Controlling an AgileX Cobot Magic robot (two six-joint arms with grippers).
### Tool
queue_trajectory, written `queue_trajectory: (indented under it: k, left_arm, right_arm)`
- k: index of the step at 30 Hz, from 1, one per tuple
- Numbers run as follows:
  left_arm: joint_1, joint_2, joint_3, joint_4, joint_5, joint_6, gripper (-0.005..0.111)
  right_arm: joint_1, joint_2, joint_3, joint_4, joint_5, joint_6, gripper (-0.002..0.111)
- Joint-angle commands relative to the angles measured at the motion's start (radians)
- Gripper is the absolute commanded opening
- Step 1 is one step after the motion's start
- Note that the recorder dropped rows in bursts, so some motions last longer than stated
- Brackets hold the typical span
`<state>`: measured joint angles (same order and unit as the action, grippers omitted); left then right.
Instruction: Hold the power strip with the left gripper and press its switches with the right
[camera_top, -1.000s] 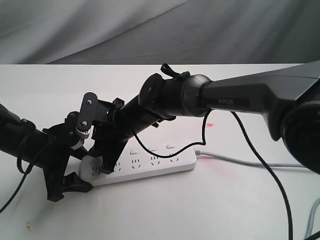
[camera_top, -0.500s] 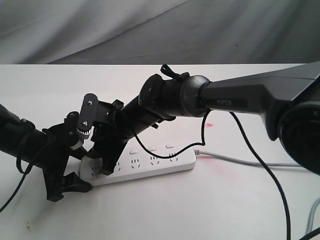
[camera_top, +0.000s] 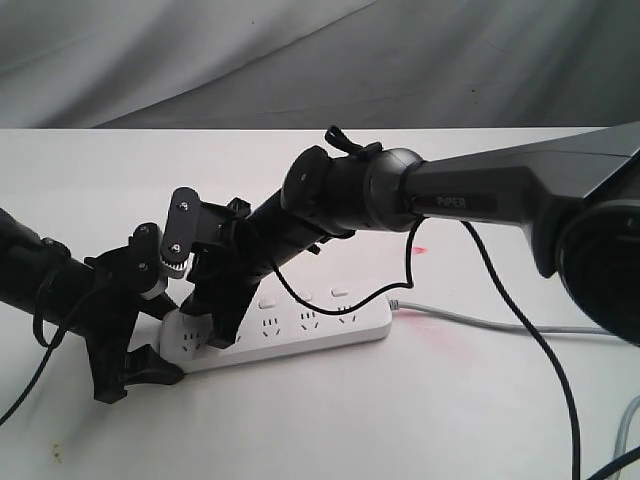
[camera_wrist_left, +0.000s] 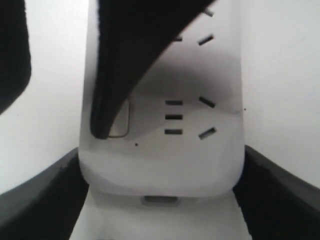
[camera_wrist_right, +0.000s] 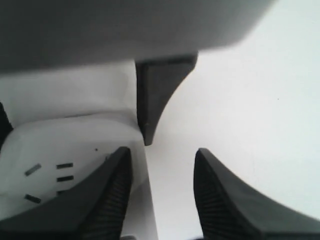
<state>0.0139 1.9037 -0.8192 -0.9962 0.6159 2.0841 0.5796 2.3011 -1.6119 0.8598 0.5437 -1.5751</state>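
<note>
The white power strip (camera_top: 300, 328) lies slanted on the table, its grey cord (camera_top: 480, 322) leaving at the right. My left gripper (camera_top: 165, 338) is shut on the strip's left end. In the left wrist view, the rounded end of the power strip (camera_wrist_left: 160, 165) sits clamped between both fingers of the left gripper (camera_wrist_left: 160, 172). My right gripper (camera_top: 218, 335) reaches across to that same end. One of its fingers (camera_wrist_left: 115, 75) rests on the end switch (camera_wrist_left: 122, 120). In the right wrist view, the right gripper (camera_wrist_right: 161, 156) stands open, one finger over the power strip (camera_wrist_right: 65, 142). Three more switches (camera_top: 305, 296) show.
A black cable (camera_top: 530, 350) hangs from the right arm over the table, right of the strip. A faint red mark (camera_top: 418, 249) is on the tabletop. Grey cloth (camera_top: 300, 60) backs the table's far edge.
The right arm and gripper have shifted slightly rightward along the strip's left end. The left gripper and strip have stayed put.
</note>
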Motion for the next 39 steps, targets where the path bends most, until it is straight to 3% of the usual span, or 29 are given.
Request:
queue_trajectory:
  k: [1,26,39]
  left_arm:
    - [-0.002,0.003,-0.001,0.011,-0.037,0.009,0.051]
    - [-0.002,0.003,-0.001,0.011,-0.037,0.009,0.051]
    - [-0.002,0.003,-0.001,0.011,-0.037,0.009,0.051]
  right_arm:
    - [-0.009,0.033,0.010,-0.038,0.019,-0.058,0.039]
    - [-0.014,0.003,0.010,0.071,0.019,-0.077,0.039]
    - [-0.091,-0.063,0.010,0.059,0.131,-0.068,0.039]
